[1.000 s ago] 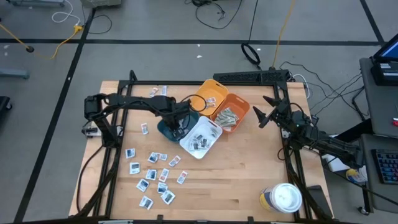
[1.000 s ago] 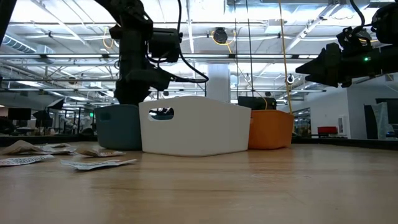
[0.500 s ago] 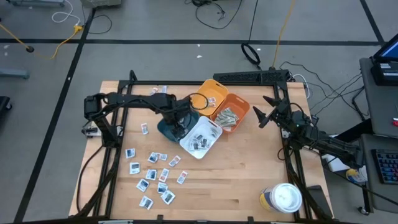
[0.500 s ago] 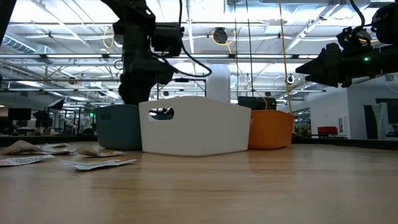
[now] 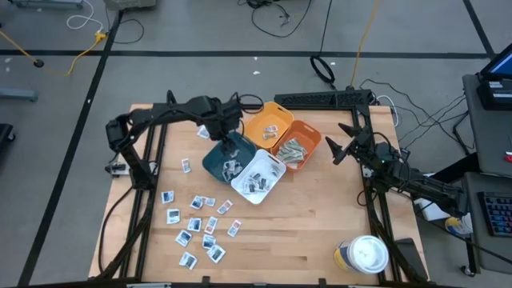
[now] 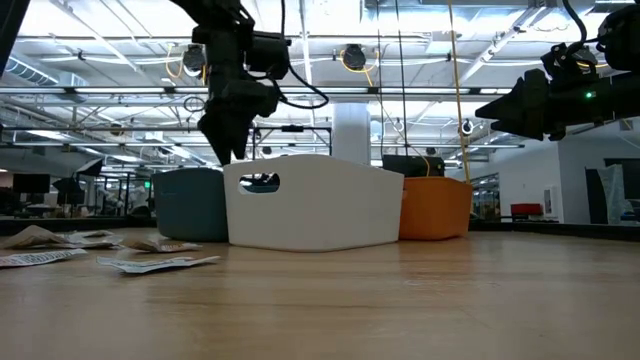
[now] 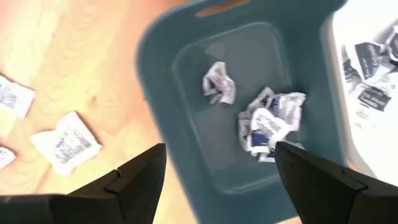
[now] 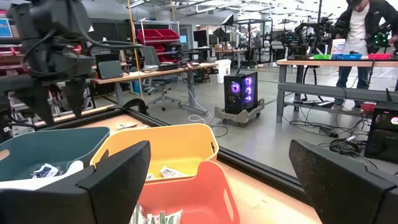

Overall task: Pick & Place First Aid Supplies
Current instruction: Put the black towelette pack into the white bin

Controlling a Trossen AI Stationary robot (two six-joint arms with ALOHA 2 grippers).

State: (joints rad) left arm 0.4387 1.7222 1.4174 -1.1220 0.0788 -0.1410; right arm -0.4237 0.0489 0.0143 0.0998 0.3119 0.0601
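Packets [image 7: 268,118] crumpled, markings blurred, teal bin [image 7: 186,155]

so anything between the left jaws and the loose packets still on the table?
The teal bin's side wall and rim. The left gripper hangs open and empty above the teal bin. The loose packets lie flat on open wood nearer the front edge, clear of the bins. The right gripper waits far off.

light: bright, overhead | shadows: soft | left wrist view: blurred
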